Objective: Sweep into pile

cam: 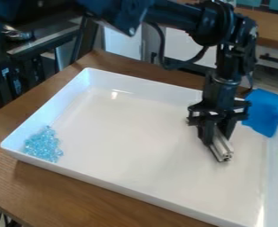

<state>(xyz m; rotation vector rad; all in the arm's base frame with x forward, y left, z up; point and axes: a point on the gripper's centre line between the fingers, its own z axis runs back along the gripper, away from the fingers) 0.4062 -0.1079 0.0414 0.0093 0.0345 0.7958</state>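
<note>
My gripper [217, 128] hangs over the right part of a white tray [141, 142], shut on a short silver metal bar of a sweeper [222, 146]. The bar slants down toward the front, its lower end close to the tray floor; whether it touches cannot be told. Light blue clear beads [43, 145] lie heaped together in the tray's left corner, well apart from the gripper. A blue cloth or sheet [267, 110] is behind and to the right of the gripper, draped over the tray's right rim.
The tray's raised walls surround the work area on a brown wooden table [76, 195]. Behind stand dark chairs or shelving at the upper left and a wooden counter [268, 29] at the upper right.
</note>
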